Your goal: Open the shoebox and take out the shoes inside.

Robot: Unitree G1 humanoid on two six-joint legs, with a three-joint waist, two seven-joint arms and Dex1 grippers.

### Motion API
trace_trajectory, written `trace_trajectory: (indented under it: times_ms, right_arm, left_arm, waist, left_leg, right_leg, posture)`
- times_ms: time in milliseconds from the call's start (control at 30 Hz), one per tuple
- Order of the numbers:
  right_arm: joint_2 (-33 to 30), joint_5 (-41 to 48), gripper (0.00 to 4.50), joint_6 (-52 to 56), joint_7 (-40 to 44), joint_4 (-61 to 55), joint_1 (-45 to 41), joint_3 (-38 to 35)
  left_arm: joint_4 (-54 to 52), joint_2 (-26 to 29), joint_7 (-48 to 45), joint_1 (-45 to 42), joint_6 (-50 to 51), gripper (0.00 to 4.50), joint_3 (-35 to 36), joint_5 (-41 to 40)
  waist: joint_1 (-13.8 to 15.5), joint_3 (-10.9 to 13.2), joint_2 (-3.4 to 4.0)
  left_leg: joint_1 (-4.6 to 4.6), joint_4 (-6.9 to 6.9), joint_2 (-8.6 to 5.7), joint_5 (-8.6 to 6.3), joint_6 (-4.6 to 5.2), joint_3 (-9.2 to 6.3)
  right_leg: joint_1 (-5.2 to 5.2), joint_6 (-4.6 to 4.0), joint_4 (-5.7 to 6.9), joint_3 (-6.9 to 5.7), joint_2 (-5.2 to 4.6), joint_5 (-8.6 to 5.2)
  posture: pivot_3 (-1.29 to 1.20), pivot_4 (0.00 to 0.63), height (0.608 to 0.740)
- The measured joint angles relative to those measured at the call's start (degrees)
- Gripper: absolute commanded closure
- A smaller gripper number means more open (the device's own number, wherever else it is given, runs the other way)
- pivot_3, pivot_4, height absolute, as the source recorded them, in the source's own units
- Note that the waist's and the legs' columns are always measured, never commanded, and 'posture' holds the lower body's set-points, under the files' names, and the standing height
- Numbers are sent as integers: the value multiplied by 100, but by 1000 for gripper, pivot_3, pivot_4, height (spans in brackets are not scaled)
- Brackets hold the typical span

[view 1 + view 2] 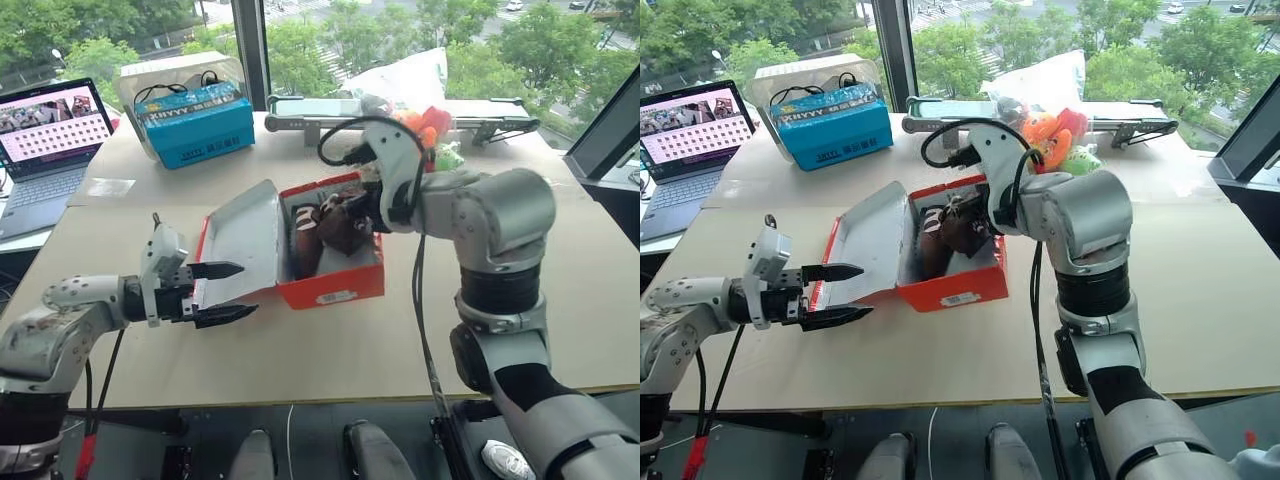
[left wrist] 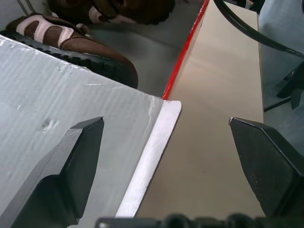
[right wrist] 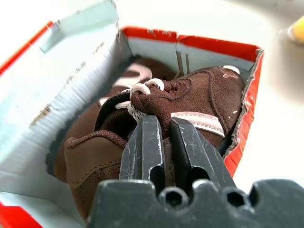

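at the far left a laptop sits open at the table edge, with a blue box behind the work area. nearer, the left gripper holds level with its two black fingers well apart, one above and one below the free edge of the flung-back lid; whether either finger touches the card i cannot tell. the shoebox lies open in the middle of the beige table, lid hinged over to the left, grey-white lining up. one of the shoes rests on the box floor. the other shoe hangs above the box, tilted, with the right gripper pinched shut on its tongue and laces. behind the right arm lie bright plush toys. to do this lift well, i judge the grip should stay firm, since it holds only soft upper; raise until the sole clears the red wall, then carry it right to bare table, while the left keeps the lid from swinging shut
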Motion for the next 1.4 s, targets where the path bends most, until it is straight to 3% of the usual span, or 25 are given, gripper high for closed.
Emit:
trace_trajectory:
  times_ms: [200,333,500,567,900,1233,1400]
  right_arm:
    - [603,425,4475,0,-16,-7,240,-803]
    - [1130,712,4475,-2,-129,4,975,-1570]
    - [1253,717,4475,-29,-252,9,1370,-1937]
    - [1323,718,4475,-64,-280,9,1398,-2000]
    - [1466,733,4475,-15,-460,9,853,-2320]
    - [889,1258,4475,-1,-520,-76,275,-2679]
    - [-520,1093,4475,-340,-488,386,412,-2912]
  left_arm:
    - [19,2,-80,-84,-6,0,-44,18]
    - [89,34,-102,-132,-6,0,-50,33]
    - [92,74,-125,-133,-6,0,-49,39]
    - [91,108,-132,-134,-6,0,-49,39]
    - [116,120,-146,-173,-6,0,-54,49]
    - [271,116,-271,-371,-20,0,-170,135]
    - [345,110,-322,-461,-24,0,-210,153]
  waist:
    - [-26,-1,-1]
    - [-18,-1,-1]
    - [-49,-1,-1]
    - [-78,-1,-1]
    - [-83,1,2]
    - [-17,2,3]
    - [63,2,2]
  left_leg:
    - [9,5,1,1,1,-3]
    - [12,12,0,1,1,-1]
    - [30,18,0,1,1,3]
    - [46,16,1,1,2,1]
    - [61,19,1,12,19,-1]
    - [59,19,0,12,19,-2]
    - [54,27,-6,12,19,3]
  right_leg:
    - [9,-1,8,0,2,3]
    - [14,-36,13,1,0,24]
    - [16,-37,44,5,2,21]
    - [16,-6,64,6,8,-5]
    - [23,-16,88,7,11,-11]
    - [24,-16,86,6,9,-11]
    - [29,-13,78,7,3,-11]
  posture:
    - [0,150,701]
    - [0,150,701]
    - [0,150,701]
    - [0,150,701]
    - [0,150,701]
    - [0,150,701]
    - [0,150,701]
